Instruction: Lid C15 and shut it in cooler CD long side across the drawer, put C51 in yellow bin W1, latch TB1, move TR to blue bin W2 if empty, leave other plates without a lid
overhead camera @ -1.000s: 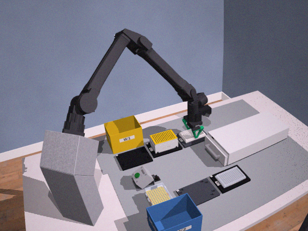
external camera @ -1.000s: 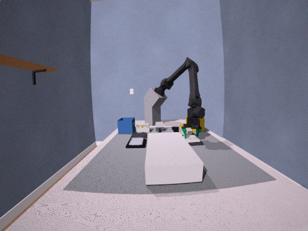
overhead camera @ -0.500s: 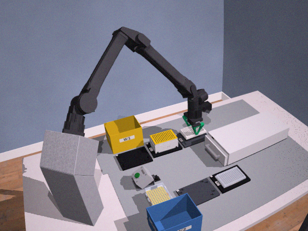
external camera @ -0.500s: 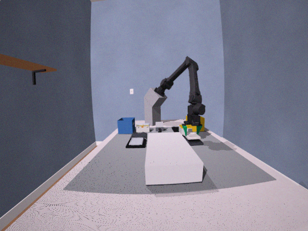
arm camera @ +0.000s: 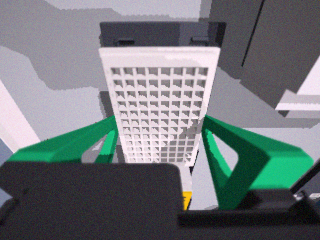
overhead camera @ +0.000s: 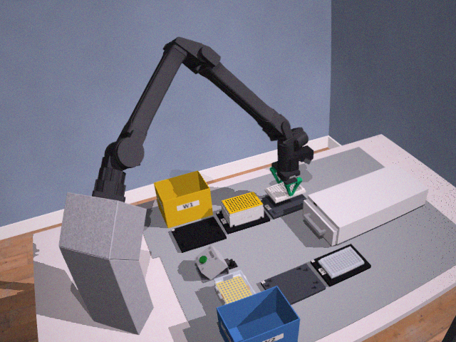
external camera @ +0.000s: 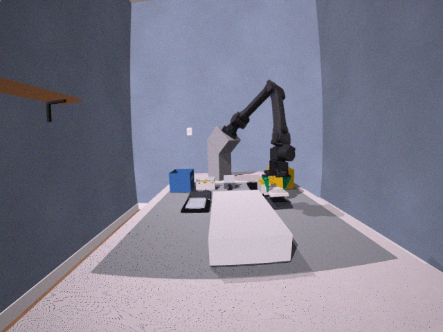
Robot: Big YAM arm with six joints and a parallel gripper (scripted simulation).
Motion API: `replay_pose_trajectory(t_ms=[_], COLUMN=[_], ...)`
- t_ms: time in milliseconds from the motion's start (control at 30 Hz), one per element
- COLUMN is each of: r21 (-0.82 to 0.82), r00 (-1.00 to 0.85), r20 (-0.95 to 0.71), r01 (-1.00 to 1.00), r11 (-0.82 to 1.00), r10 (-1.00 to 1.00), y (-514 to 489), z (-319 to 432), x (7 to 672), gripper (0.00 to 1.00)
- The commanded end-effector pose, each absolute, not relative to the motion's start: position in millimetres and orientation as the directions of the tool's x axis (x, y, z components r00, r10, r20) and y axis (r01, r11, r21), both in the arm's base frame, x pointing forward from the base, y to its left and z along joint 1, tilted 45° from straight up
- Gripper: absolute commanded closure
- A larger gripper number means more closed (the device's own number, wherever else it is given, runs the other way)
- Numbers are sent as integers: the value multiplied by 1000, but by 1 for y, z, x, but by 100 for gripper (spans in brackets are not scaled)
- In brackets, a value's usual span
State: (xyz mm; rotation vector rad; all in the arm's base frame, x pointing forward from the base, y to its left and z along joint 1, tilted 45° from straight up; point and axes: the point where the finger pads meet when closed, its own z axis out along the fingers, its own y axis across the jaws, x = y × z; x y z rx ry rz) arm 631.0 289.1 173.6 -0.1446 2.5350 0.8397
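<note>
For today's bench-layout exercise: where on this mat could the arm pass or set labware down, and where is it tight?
Free: the mat strip between the cooler and the front nests, and the dark bare nest.
Crowded: the back row, where yellow bin, tip rack and the white plate held in the gripper sit close; also green key, tip box and blue bin.

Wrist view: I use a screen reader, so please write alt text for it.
A white plate full of small square wells is gripped by its long sides in the green claw, lifted and tilted over a dark holder. Grey mat lies beneath, with a white cabinet's edge at right.
</note>
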Motion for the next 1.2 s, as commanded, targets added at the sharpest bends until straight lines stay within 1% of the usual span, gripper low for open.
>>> replay_pose_trajectory(t_ms=[0,133,167,233,567,700,733,800,1167], r21=[536,536,537,536,536,535,537,535,535], r00=[-876,-882,-892,-876,-877,-882,-891,-876,-881], r20=[-478,-468,-448,-479,-477,-469,-451,-479,-470], r01=[-236,-229,-220,-242,-241,-236,-219,-236,-231], r11=[811,813,815,809,810,811,815,811,813], r10=[61,60,55,55,55,53,58,61,59], y=[269,268,272,270,262,261,258,254,246], z=[196,190,177,201,209,204,193,215,218], x=[632,631,630,627,621,621,622,620,615], gripper=[100,100,100,100,100,100,100,100,100])
